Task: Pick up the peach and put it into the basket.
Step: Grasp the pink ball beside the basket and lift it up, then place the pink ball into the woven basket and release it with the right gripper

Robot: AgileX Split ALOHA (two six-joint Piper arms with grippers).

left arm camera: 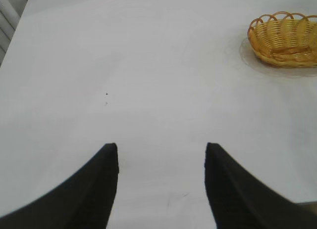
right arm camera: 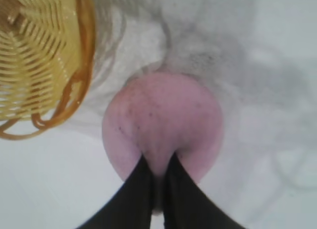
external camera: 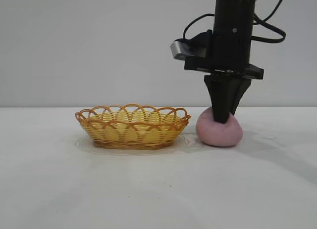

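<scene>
Pink and matte, one peach (external camera: pixel 219 131) sits on the white surface (external camera: pixel 148 189), just beside the right end of one basket (external camera: pixel 132 126) as the exterior view shows it, with a narrow gap between the two. The basket is yellow weave with an orange-brown looped rim, and nothing shows inside it. Two claws appear in all. The right claw (external camera: pixel 221 119) points straight down from its black arm and is clenched on the top of the peach; in the right wrist view its two dark fingers (right arm camera: pixel 136 189) meet almost tip to tip, pinching a small ridge of the pink skin between them. The peach rests on the surface, not lifted. The left claw (left arm camera: pixel 162 155) shows only in its own wrist view, released and holding nothing, its two dark fingertips spread apart above bare surface, with the basket well off toward one corner of that view. The left arm itself is out of the exterior view. The upper part of the right arm is cut off by the frame edge, and the basket is cropped in both wrist views. The peach's underside and far side are hidden.
</scene>
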